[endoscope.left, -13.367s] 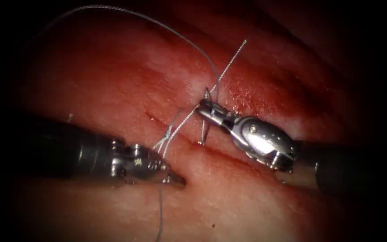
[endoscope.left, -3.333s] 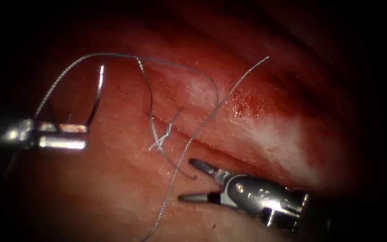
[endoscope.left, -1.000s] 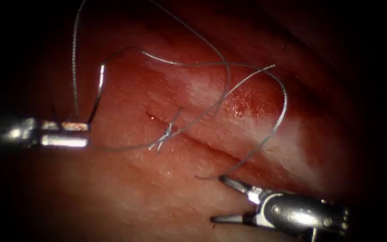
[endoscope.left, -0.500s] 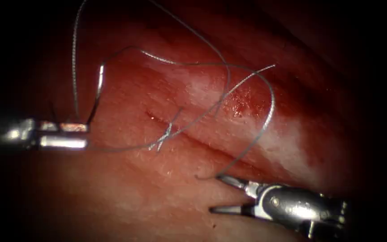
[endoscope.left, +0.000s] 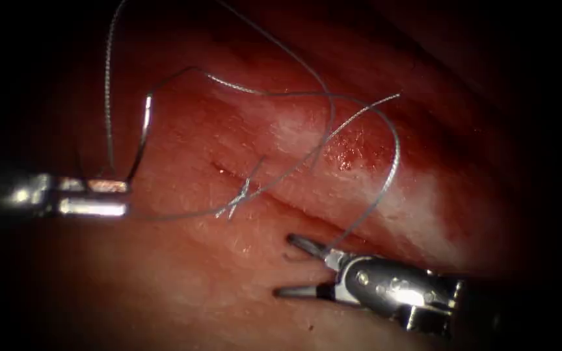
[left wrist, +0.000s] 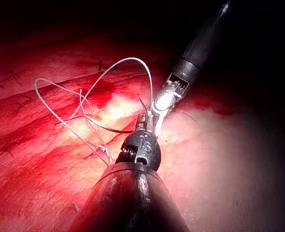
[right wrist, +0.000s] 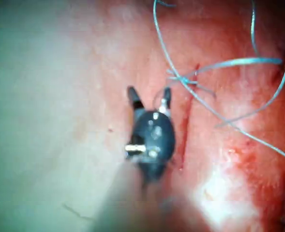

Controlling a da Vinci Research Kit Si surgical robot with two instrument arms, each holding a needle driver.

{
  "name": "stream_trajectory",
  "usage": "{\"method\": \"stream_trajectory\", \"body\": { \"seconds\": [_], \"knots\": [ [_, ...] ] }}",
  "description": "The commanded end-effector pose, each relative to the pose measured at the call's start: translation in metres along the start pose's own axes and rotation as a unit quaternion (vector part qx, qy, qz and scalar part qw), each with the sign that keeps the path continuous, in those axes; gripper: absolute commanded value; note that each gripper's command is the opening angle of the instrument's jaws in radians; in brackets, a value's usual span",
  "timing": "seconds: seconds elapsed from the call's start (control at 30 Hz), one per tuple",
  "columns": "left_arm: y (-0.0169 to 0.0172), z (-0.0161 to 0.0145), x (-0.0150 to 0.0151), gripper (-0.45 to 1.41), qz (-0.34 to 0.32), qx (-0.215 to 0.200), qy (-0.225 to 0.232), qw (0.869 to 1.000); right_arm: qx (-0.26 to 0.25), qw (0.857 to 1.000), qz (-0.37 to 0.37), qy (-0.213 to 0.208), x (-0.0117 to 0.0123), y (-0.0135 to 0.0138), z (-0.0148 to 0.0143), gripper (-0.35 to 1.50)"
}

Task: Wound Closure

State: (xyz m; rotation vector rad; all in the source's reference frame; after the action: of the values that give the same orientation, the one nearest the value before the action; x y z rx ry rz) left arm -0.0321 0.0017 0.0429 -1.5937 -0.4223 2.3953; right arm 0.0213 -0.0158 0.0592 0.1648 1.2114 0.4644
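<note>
Two end effectors are working over the tissue [endoscope.left: 183, 286], which is lying with its cut [endoscope.left: 294, 211] running diagonally and red fluid [endoscope.left: 352, 146] glistening beyond it. Right end effector [endoscope.left: 294, 268] is sitting just on the near side of the cut, jaws spread wide and holding nothing; a strand of thread [endoscope.left: 395, 149] is passing right beside its upper jaw, and whether it touches cannot be told. In the right wrist view the same end effector [right wrist: 149, 96] is showing both jaws parted, the cut just beside it and a knotted stitch [right wrist: 183, 79] a little past its tips. Left end effector [endoscope.left: 108, 196] is staying well to the left of the cut, jaws clamped on the needle [endoscope.left: 141, 140] near one end of its curve; the needle is standing upward from the jaws, clear of the tissue. Thread is arcing from above the left end effector across to the right in a wide loop, curving down toward the right end effector. A knot [endoscope.left: 239, 198] with short tails is sitting on the cut between the two end effectors.
</note>
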Motion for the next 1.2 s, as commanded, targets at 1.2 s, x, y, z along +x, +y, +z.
{"method": "stream_trajectory", "body": {
  "seconds": [1.2],
  "knots": [
    [0.0004,0.0006,-0.0004,-0.45,0.0,-0.002,0.0,1.0,0.042,0.997,0.016,0.067,0.0181,-0.0111,-0.0047,-0.35]
  ]
}}
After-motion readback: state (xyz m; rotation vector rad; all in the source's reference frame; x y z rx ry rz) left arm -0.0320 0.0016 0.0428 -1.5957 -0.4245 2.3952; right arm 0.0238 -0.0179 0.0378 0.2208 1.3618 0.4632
